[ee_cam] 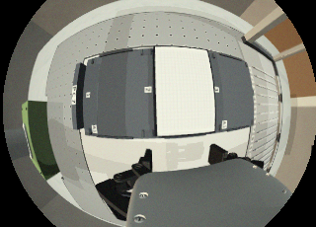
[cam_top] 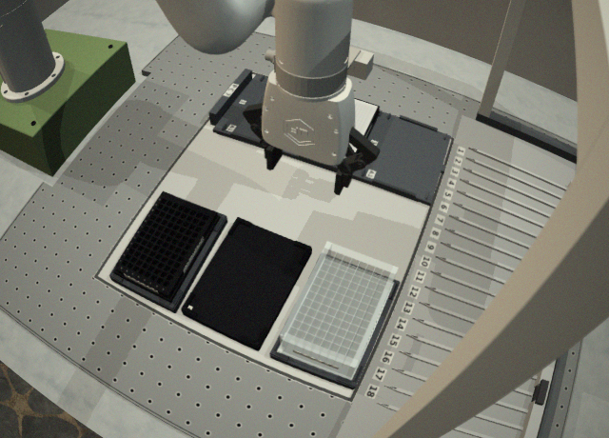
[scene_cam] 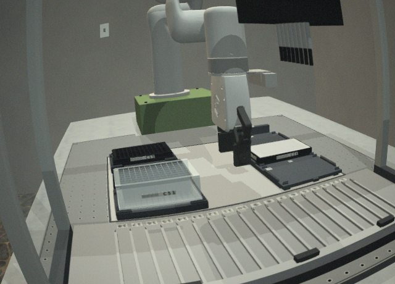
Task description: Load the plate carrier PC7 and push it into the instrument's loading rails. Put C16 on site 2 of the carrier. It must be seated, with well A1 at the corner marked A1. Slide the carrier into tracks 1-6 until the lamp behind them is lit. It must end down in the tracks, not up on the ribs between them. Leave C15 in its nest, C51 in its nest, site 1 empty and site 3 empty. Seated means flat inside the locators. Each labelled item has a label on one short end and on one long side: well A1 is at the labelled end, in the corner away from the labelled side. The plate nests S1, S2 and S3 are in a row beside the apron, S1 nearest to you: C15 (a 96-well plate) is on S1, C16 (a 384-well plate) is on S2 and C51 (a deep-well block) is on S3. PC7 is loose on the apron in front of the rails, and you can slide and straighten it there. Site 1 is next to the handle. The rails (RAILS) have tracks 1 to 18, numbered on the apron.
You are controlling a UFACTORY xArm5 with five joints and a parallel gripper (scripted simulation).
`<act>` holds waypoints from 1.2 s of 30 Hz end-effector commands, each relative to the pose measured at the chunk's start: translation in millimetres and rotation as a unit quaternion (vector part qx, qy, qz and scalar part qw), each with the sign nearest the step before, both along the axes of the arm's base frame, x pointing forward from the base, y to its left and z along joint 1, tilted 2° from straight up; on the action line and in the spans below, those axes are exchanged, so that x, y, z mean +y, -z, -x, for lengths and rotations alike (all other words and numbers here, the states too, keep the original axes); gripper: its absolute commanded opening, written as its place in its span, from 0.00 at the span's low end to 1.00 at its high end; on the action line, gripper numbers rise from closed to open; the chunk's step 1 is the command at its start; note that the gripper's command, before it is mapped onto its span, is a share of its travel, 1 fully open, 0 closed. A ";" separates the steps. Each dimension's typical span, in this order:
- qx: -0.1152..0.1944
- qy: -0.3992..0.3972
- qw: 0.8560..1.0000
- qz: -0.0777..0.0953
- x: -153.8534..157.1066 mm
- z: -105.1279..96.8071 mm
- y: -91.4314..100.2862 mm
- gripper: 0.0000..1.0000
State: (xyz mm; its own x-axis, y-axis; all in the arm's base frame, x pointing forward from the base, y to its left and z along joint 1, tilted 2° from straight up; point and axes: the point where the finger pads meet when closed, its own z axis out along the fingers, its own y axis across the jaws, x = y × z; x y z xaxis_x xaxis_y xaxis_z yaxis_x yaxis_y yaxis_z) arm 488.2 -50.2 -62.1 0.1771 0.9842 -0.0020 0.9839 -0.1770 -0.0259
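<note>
The dark grey carrier PC7 (cam_top: pixel 408 158) (scene_cam: pixel 296 171) (ee_cam: pixel 118 92) lies on the apron with its right end facing the low-numbered tracks. The white plate C16 (cam_top: pixel 366 116) (scene_cam: pixel 280 147) (ee_cam: pixel 184 91) lies flat on its middle site. The sites on either side are bare. My gripper (cam_top: pixel 304 175) (scene_cam: pixel 232 155) (ee_cam: pixel 182 156) is open and empty. It hangs a little above the apron, just off the carrier's near long side, level with C16. The black plate C15 (cam_top: pixel 166 248) (scene_cam: pixel 140 153) and the clear block C51 (cam_top: pixel 339 315) (scene_cam: pixel 156 188) sit in their nests. The nest S2 (cam_top: pixel 248 281) between them is empty.
The ribbed rails (cam_top: pixel 498 208) (scene_cam: pixel 255 229) run along the right of the apron, with track numbers at their edge. The arm's green base block (cam_top: pixel 64 93) (scene_cam: pixel 172 112) stands at the far left. A dark instrument head (scene_cam: pixel 288 5) hangs overhead, and frame posts cross the top and exterior views.
</note>
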 end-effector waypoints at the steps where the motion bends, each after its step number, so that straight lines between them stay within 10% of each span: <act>1: -0.002 0.000 1.000 0.000 -0.1 -1.6 1.0 1.00; 36: -0.002 0.000 1.000 0.000 3.4 -1.9 11.0 1.00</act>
